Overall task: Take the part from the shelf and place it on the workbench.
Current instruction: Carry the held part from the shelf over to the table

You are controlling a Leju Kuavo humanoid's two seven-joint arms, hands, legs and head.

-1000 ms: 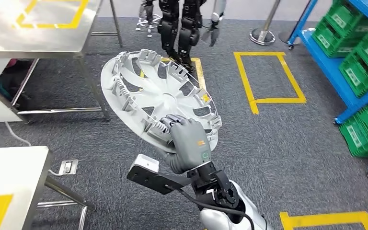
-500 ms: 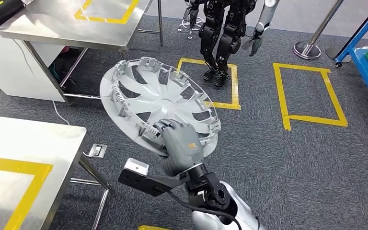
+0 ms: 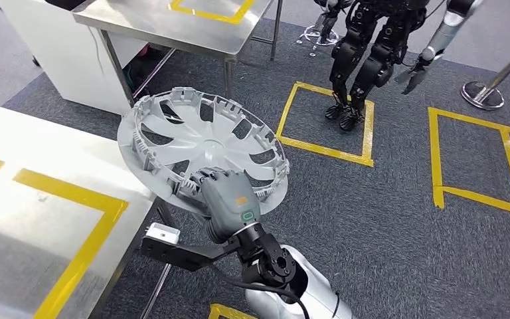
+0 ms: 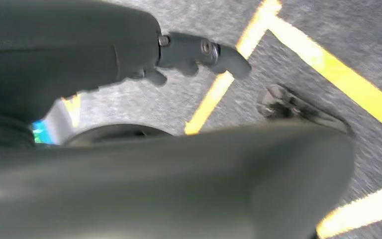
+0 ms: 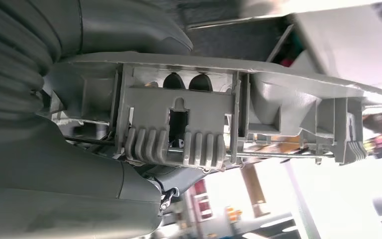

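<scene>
the right hand (image 3: 229, 203) clamps the near rim of the part (image 3: 202, 149), a grey wheel cover; in the right wrist view its fingers (image 5: 129, 30) press one face of the rim (image 5: 219, 124). the round cover has no long axis; it is tilted, ribbed inner face up, far edge higher. it hangs just beside the steel workbench (image 3: 33, 219) at near left. the left hand (image 4: 199, 52) hangs above the carpet with fingers extended, holding nothing. farther off stands a black robot (image 3: 372, 53) on a yellow floor square (image 3: 325, 126).

Robotics lab: steel workbench (image 3: 172, 26), floor tape markings (image 3: 325, 149) (another humanoid (image 3: 372, 53) standing).
</scene>
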